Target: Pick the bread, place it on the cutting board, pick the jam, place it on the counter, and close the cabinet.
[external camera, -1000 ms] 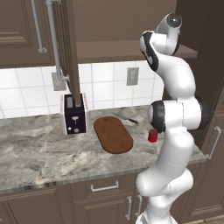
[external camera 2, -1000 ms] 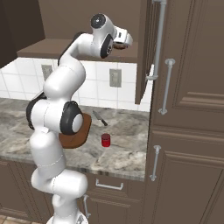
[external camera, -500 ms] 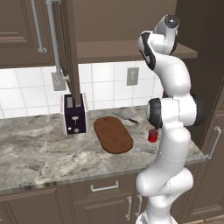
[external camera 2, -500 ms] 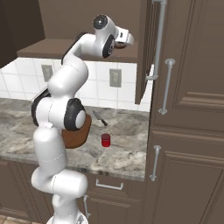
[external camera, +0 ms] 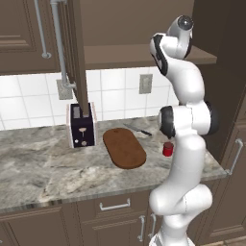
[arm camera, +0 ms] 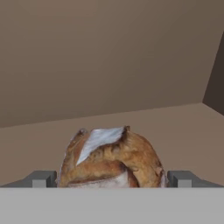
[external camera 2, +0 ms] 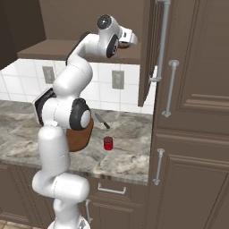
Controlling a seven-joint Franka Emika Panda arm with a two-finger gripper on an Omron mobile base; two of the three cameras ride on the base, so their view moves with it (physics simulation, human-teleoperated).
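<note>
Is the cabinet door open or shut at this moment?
Open. The cabinet door stands edge-on, swung out from the cabinet, so the shelf inside is visible. The bread sits on that shelf.

Even, soft light everywhere; no glare. Faint shadows under cabinet (external camera: 134, 29). Pictures sharp, no blur, no edge distortion.

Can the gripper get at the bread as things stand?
Probably yes. In the hand view the bread sits on the cabinet shelf between the open gripper fingertips, nothing between.
</note>
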